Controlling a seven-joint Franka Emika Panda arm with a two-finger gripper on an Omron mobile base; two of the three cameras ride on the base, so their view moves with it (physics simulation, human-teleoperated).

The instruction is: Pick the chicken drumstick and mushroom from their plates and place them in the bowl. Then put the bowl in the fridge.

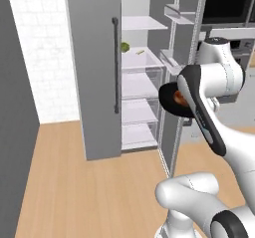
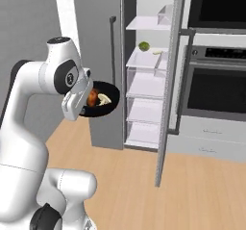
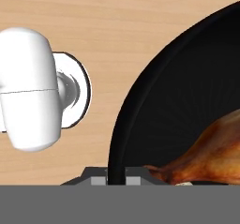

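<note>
The bowl (image 2: 101,106) hangs in the air before the open fridge (image 2: 144,87), its rim pinched in the claw (image 3: 116,178); the chicken drumstick (image 3: 206,155) and mushroom (image 2: 104,99) lie inside it.

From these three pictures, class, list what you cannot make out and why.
- Gripper fingertips, hand view: cut off at the bottom, gripping the bowl rim.
- Mushroom, right base view: too small for detail.
- Chicken drumstick, left base view: mostly hidden behind the arm.
- Fridge bottom shelves: partly hidden by its door.
</note>
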